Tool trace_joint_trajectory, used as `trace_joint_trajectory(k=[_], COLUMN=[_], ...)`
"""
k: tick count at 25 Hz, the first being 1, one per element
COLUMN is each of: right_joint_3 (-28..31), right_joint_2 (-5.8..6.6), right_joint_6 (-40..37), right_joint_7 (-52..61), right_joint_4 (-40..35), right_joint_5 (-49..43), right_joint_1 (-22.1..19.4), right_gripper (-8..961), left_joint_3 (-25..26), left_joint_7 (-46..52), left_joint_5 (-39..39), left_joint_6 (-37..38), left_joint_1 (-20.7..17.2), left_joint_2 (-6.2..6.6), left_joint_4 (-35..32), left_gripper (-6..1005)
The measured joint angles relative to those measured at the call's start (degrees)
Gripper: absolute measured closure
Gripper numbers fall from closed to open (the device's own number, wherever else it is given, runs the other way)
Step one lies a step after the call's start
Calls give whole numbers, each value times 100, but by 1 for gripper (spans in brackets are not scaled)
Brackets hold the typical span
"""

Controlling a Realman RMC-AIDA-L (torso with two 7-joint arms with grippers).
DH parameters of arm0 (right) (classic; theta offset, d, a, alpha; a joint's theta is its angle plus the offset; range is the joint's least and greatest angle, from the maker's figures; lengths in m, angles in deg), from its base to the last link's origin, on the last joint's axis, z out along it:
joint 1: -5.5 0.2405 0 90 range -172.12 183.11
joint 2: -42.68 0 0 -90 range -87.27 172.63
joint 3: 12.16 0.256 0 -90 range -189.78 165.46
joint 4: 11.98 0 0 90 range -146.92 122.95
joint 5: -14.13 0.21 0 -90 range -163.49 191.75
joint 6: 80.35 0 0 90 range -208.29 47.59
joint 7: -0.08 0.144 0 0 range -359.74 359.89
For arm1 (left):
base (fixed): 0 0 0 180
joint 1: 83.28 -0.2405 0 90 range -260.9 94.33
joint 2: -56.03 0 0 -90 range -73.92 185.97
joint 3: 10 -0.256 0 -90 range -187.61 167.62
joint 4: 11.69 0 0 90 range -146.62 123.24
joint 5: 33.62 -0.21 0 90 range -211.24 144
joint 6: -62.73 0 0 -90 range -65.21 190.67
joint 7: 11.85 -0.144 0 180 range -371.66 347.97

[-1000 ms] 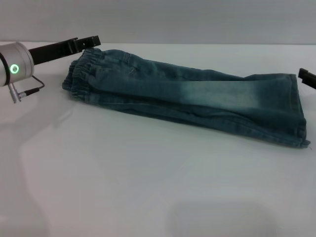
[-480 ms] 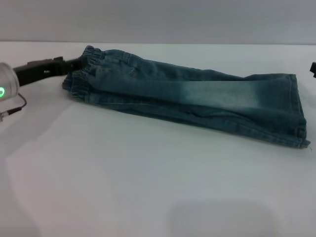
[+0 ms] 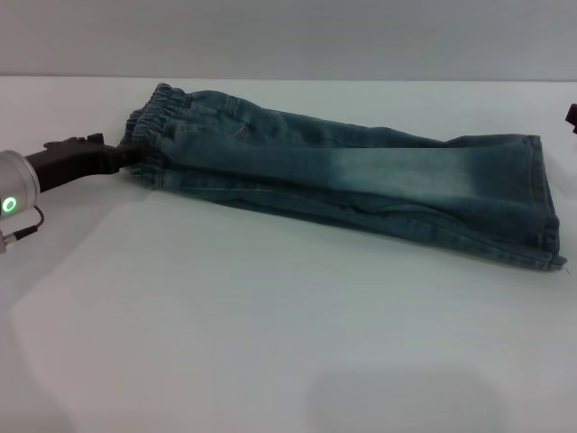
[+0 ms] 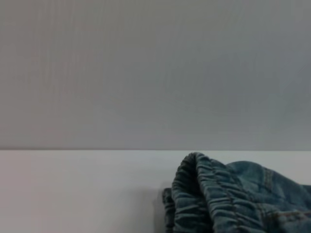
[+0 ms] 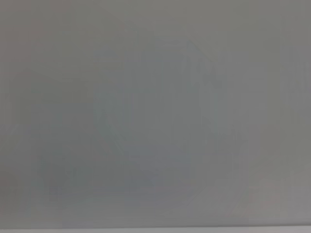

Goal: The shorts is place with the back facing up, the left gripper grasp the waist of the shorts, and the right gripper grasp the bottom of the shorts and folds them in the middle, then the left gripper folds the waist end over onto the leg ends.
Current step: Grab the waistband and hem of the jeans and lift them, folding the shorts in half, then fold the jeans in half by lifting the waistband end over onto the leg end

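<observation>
**Shorts folded lengthwise, waist grab pending**

The shorts [image 3: 343, 185] lie as a long strip across the far half of the desk [image 3: 270, 343], waist [image 3: 149, 135] toward the far-left corner, leg ends [image 3: 541, 207] near the right edge. Soft, limp faded denim, light but doubled; I'd pinch the bunched elastic band through all layers. Left gripper [image 3: 126, 153] touches the waist; jaws' opening: cannot tell. Right gripper [image 3: 572, 115] idles at the right edge.

The shorts [image 3: 361, 185] are faded blue denim — washed palest in a band along the middle, darker teal-blue at the gathered waist [image 3: 149, 135]. The left gripper [image 3: 122, 155] is matte black, its silver wrist carrying a green ring light. The table [image 3: 270, 325] is plain white.
</observation>
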Motion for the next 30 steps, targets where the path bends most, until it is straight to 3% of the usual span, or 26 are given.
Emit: trace_joint_trajectory(k=[30], right_joint_3=[3], right_joint_2=[-67], right_joint_6=[-639], right_joint_7=[0], right_joint_4=[-7], right_joint_5=[159], right_joint_1=[-144], right_gripper=[331], left_joint_3=[-87], left_joint_7=[-894], left_joint_5=[291], left_joint_6=[-866], left_joint_1=[521], left_joint_2=[-44], left_joint_4=[895], left_gripper=[155])
